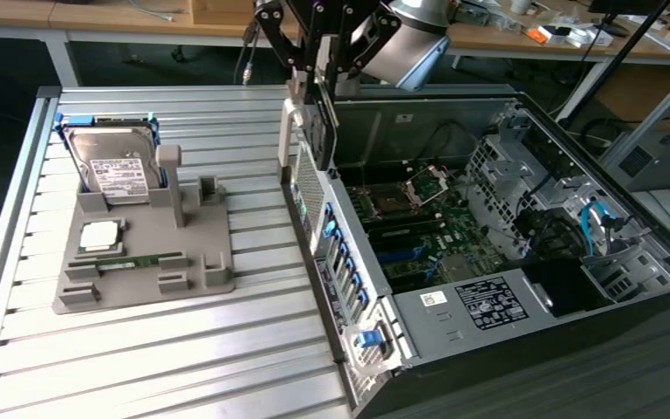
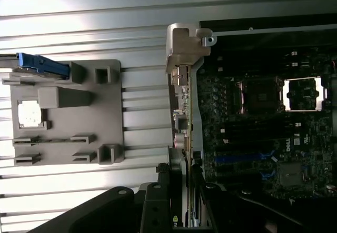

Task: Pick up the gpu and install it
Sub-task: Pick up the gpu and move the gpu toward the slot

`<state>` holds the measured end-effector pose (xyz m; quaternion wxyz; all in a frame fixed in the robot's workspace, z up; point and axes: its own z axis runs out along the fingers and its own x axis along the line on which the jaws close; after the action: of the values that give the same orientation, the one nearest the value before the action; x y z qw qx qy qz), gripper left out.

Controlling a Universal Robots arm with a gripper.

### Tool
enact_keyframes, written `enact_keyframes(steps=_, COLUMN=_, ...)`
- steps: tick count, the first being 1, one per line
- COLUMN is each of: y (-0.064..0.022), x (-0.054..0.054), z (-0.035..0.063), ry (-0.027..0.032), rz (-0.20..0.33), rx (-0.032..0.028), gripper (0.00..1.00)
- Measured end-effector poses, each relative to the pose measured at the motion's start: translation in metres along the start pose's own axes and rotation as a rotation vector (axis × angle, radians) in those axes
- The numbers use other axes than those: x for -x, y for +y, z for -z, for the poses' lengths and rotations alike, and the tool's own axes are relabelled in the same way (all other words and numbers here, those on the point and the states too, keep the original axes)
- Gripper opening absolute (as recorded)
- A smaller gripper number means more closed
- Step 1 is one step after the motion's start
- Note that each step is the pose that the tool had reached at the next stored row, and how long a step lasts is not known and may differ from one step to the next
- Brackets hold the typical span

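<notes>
The hand (image 1: pixel 325 78) pinches the gpu (image 1: pixel 315 131) by its upper edge. The card hangs upright, at twelve o'clock in the exterior view, right by the far end of the open computer case's slotted wall (image 1: pixel 352 262). At nine o'clock from the case, well apart, a grey holder (image 1: pixel 201 275) on the slatted surface (image 1: pixel 137 367) carries the hard drive (image 1: pixel 119 170).

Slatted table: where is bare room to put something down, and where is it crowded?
Widest bare patch: the slatted table between the grey holder and the exterior view's bottom edge. A narrower strip runs between the holder and the open computer case. Crowded: the holder, the case's inside, and its wall where the gpu hangs in the jaws.
</notes>
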<state>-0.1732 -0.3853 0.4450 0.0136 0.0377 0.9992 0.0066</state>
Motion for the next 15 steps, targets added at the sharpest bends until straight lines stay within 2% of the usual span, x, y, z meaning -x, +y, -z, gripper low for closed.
enact_keyframes(steps=15, y=0.0001, x=0.0093, z=-0.0011, ry=0.0000, rz=0.000, rx=-0.0001, gripper=0.27)
